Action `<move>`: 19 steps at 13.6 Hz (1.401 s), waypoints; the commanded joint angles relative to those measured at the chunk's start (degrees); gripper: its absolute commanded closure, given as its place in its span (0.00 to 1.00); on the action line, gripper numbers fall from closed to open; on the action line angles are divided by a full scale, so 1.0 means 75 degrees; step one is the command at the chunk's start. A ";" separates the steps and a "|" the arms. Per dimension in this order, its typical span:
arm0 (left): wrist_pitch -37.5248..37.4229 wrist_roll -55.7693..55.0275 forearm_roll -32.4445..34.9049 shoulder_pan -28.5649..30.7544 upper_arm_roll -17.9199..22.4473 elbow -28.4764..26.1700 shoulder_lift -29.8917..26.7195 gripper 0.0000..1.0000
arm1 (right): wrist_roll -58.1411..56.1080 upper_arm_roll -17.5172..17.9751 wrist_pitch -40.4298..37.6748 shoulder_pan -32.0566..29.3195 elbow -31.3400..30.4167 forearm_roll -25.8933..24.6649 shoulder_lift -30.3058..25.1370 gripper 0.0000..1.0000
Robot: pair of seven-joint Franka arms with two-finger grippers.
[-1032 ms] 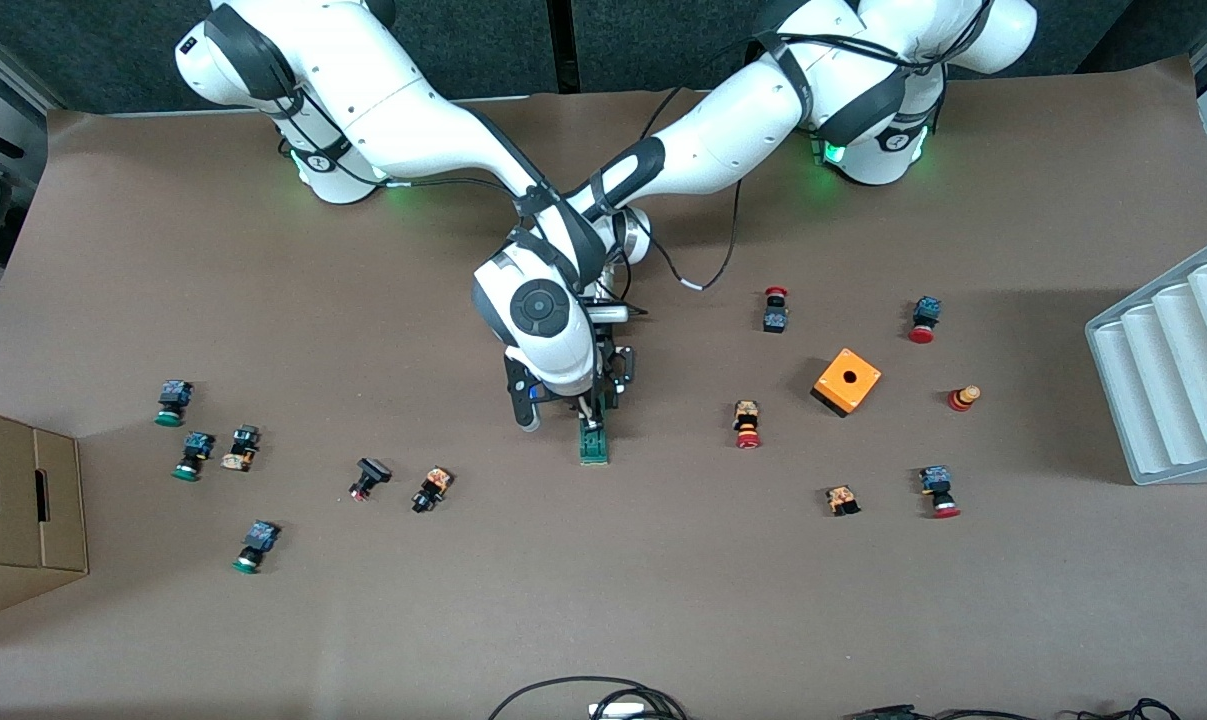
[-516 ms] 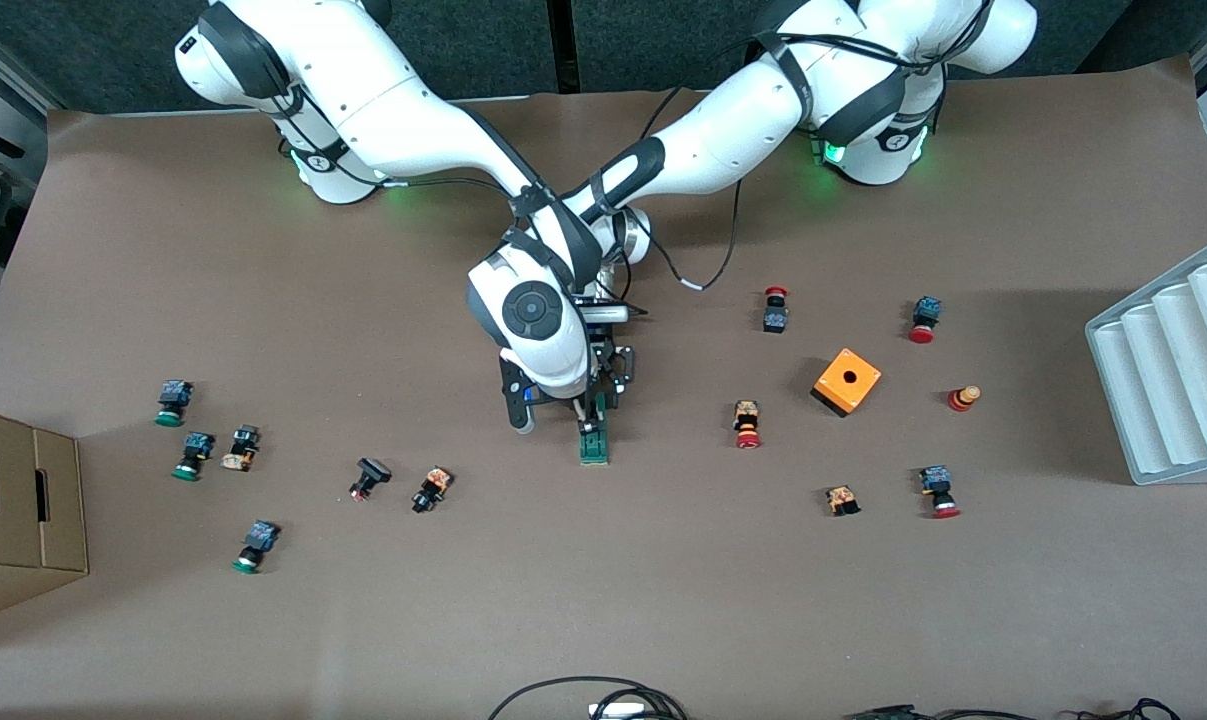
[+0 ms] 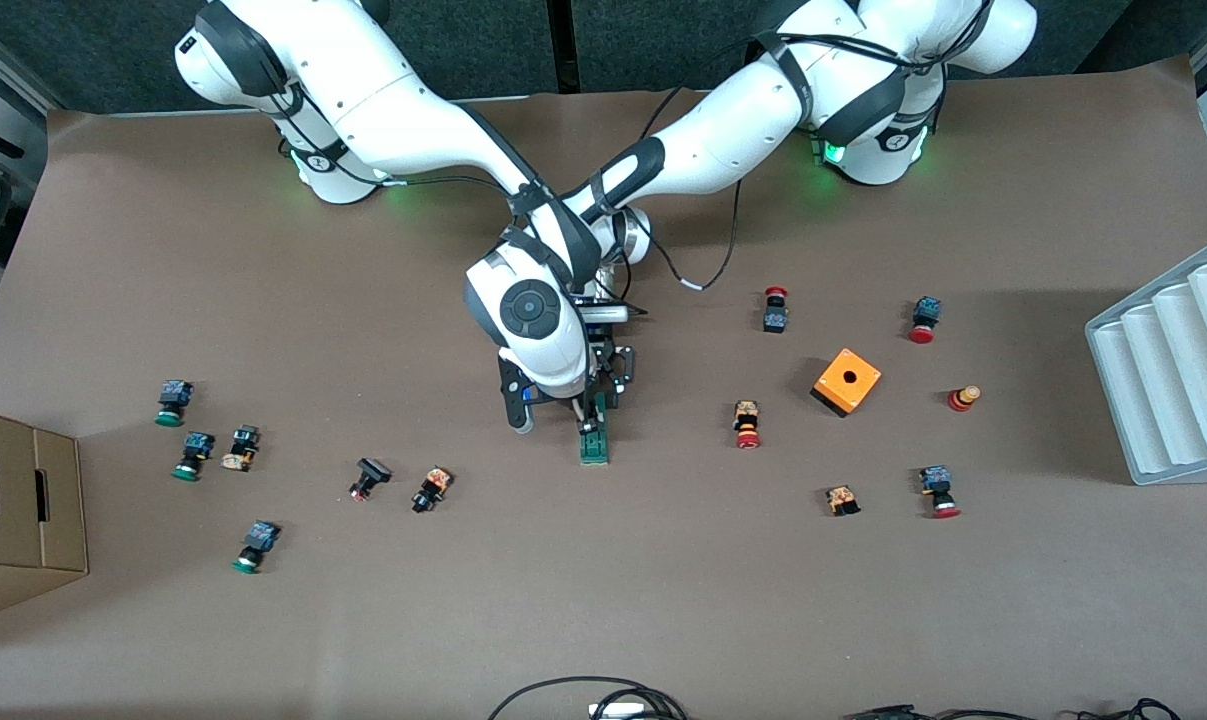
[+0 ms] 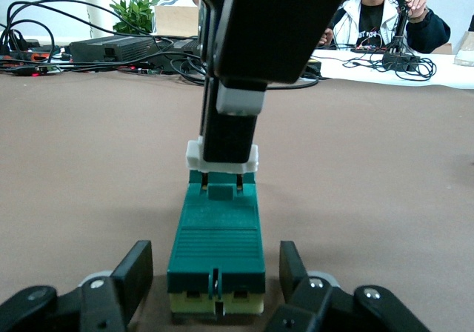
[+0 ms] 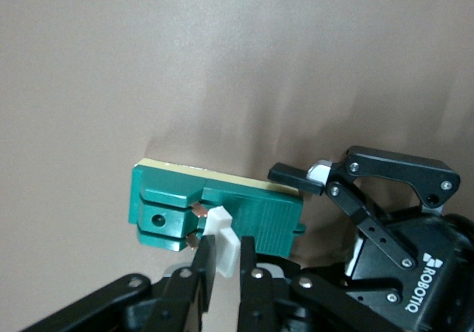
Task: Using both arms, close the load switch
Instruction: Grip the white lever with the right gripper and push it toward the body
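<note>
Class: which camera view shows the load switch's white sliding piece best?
The right wrist view: the white sliding piece sits unobstructed between the right tool's fingertips. The left wrist view partly hides it behind that tool; the front view shows it too small.

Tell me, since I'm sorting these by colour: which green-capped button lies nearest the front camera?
The green-capped button lying alone, lowest in the front view, toward the right arm's end. The other two, and, lie farther from the camera.

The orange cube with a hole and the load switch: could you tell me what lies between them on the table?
In the front view, one red-capped push button lies between the load switch and the orange cube; otherwise bare brown table.
</note>
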 commanded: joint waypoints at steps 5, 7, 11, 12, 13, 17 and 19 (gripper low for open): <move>-0.0123 -0.0154 0.0104 -0.0133 0.0080 0.0142 0.0089 0.23 | -0.0106 0.0004 0.0107 -0.0099 0.0155 0.0149 0.0067 0.88; -0.0123 -0.0154 0.0104 -0.0133 0.0080 0.0154 0.0089 0.23 | -0.0118 0.0004 0.0107 -0.0146 0.0203 0.0219 0.0091 0.89; -0.0123 -0.0154 0.0104 -0.0133 0.0080 0.0154 0.0090 0.23 | -0.0130 0.0016 0.0130 -0.0298 0.0401 0.0242 0.0184 0.89; -0.0123 -0.0154 0.0104 -0.0133 0.0080 0.0154 0.0101 0.23 | -0.0130 0.0016 0.0131 -0.0310 0.0472 0.0242 0.0254 0.89; -0.0123 -0.0154 0.0104 -0.0133 0.0080 0.0154 0.0090 0.23 | -0.0130 0.0016 0.0131 -0.0310 0.0519 0.0242 0.0290 0.89; -0.0123 -0.0154 0.0104 -0.0133 0.0080 0.0154 0.0089 0.23 | -0.0141 0.0016 0.0154 -0.0392 0.0612 0.0242 0.0360 0.89; -0.0123 -0.0154 0.0104 -0.0133 0.0080 0.0154 0.0090 0.23 | -0.0130 0.0016 0.0154 -0.0439 0.0811 0.0242 0.0524 0.89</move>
